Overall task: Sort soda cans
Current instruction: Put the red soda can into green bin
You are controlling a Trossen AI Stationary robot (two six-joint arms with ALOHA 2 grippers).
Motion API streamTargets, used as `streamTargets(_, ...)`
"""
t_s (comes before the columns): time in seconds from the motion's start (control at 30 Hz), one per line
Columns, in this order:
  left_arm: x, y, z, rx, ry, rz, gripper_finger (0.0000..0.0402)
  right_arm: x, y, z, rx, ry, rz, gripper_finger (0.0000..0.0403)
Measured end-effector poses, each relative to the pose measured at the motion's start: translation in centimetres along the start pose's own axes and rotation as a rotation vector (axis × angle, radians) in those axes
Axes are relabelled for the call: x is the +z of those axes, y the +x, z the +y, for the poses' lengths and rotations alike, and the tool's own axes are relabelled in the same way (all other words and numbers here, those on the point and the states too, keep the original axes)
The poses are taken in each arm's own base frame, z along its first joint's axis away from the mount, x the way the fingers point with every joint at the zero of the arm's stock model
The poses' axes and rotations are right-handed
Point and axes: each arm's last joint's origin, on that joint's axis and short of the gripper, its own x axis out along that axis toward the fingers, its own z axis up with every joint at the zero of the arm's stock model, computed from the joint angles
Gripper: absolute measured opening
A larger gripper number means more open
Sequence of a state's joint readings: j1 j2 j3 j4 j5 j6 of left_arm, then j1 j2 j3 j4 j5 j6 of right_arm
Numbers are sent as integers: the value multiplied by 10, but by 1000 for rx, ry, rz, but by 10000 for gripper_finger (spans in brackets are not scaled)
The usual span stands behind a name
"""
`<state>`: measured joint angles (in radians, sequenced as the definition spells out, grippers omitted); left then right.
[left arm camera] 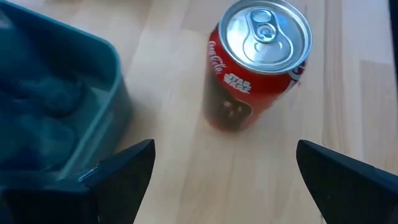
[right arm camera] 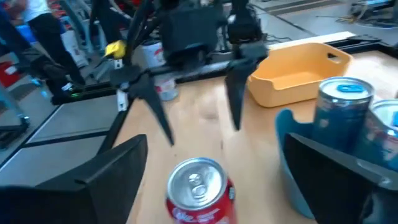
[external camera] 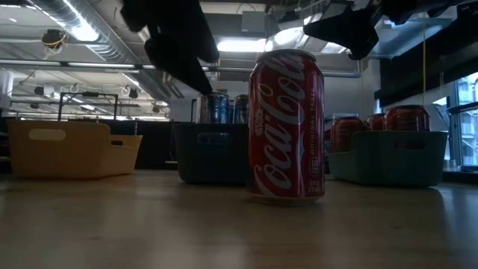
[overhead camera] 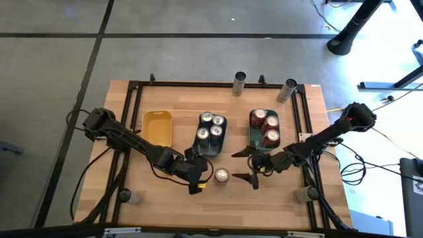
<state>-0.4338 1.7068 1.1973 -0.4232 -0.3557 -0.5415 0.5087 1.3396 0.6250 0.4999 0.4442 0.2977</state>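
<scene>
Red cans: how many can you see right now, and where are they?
4. Three stand in the teal tray. One red can stands loose on the table between both grippers. Others may be hidden.

High cam looks straight down on whole wooden table [overhead camera: 165,198]. Low cam sits at tabletop, level, v. close to upright red metal soda can [external camera: 287,125]. Both wrist cams share it, from opposite sides.
</scene>
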Motion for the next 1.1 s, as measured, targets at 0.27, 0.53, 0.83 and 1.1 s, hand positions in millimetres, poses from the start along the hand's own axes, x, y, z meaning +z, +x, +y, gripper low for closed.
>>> streamTargets(0.27, -19, 22, 2, -76, -54, -129, 376, 1, 1, 0, -11, 27, -19, 336)
streamTargets(0.53, -32, 51, -3, -77, -5, -152, 376, 15, 24, 1, -3, -14, 89, 335)
streamTargets(0.83, -41, 62, -3, -55, 10, -109, 376, 32, 55, 5, -16, -81, 352, 335)
streamTargets(1.1, -46, 62, -2, -34, 5, -66, 376, 18, 83, 14, -3, -73, 474, 335)
